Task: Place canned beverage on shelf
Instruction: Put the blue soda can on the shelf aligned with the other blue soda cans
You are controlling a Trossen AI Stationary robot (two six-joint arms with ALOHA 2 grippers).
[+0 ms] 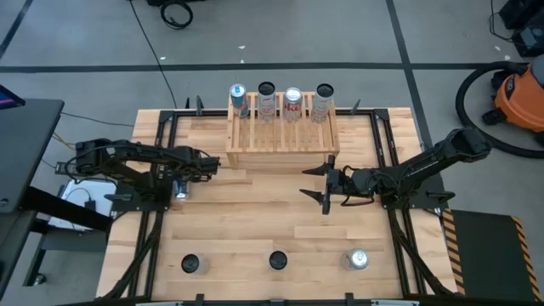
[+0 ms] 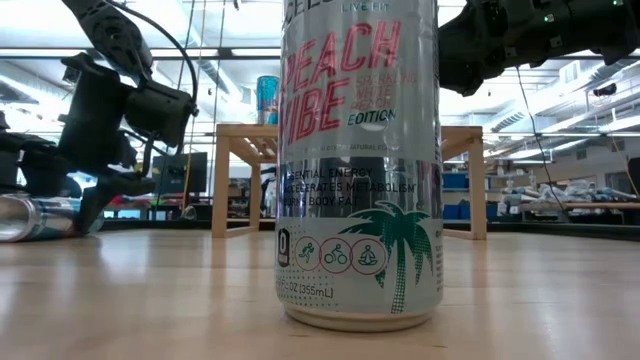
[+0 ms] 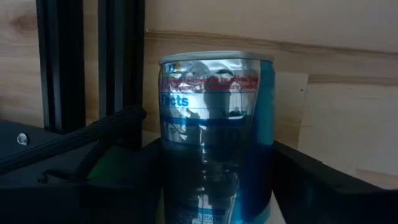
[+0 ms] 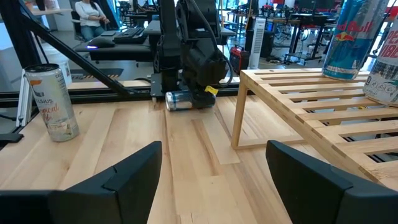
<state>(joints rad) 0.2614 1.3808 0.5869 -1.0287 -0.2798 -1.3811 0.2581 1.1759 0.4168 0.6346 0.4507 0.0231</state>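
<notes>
A blue-and-silver can (image 3: 214,130) lies on its side on the plank table (image 1: 255,212) at the left, next to a black rail. My left gripper (image 1: 181,176) comes down on it and is shut on it; the right wrist view shows the same can (image 4: 180,99) under that gripper. The light-wood slatted shelf (image 1: 282,136) stands at the far middle of the table. My right gripper (image 1: 327,183) hangs open over the table's middle, just in front of the shelf, with nothing between its fingers (image 4: 130,174). My left gripper pinches the lying can's round wall (image 3: 171,180) between its two fingers (image 3: 93,174), one on each side, back from the can's end (image 3: 214,59) that shows. The fingers come steeply from above. The can rests on its side on the table.
Several cans (image 1: 266,100) stand in a row on the shelf's far part. Three more cans stand near the front edge: left (image 1: 190,263), middle (image 1: 278,259) and right (image 1: 358,259). Black frame rails (image 1: 161,136) run along both sides. Bare planks lie between shelf and front cans.
</notes>
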